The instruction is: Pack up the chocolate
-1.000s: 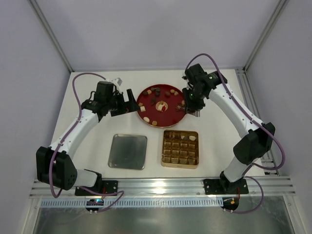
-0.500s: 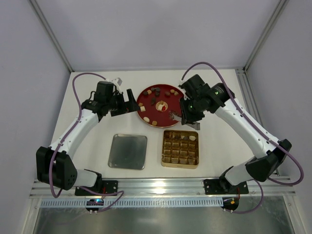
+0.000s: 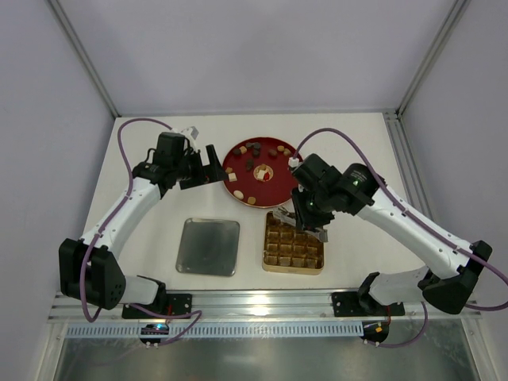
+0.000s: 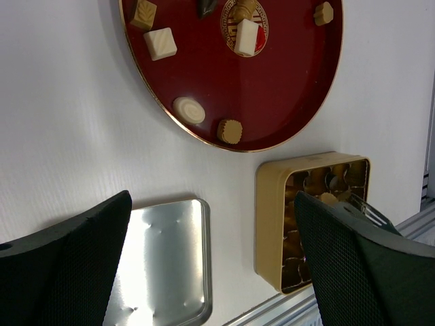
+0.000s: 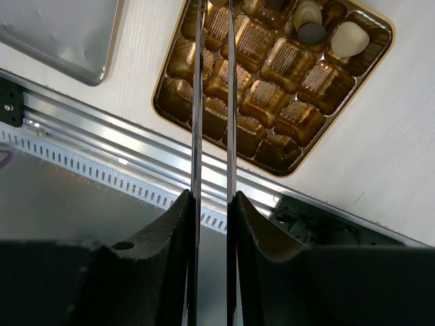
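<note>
Chocolate (image 4: 161, 43): most pieces are lying on the red plate (image 4: 285, 95), just ahead of the left gripper (image 4: 212, 204), whose jaws are standing wide and empty. A few are sitting in the gridded tin (image 5: 285, 58), directly below the right gripper (image 5: 214, 13). Its jaws are nearly meeting, but the tips are cropped, so any grip is unclear.

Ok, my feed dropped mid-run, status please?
Left gripper open, empty, beside red plate. Right gripper narrow over gridded tin, hold unclear. Most chocolate on plate, few in tin. Nothing blocking.

Most chocolate (image 4: 160, 43) lies on the plate (image 3: 278, 184), behind the tin (image 3: 293, 271) holding some; the tray (image 3: 208, 247) lies left of the tin.
</note>
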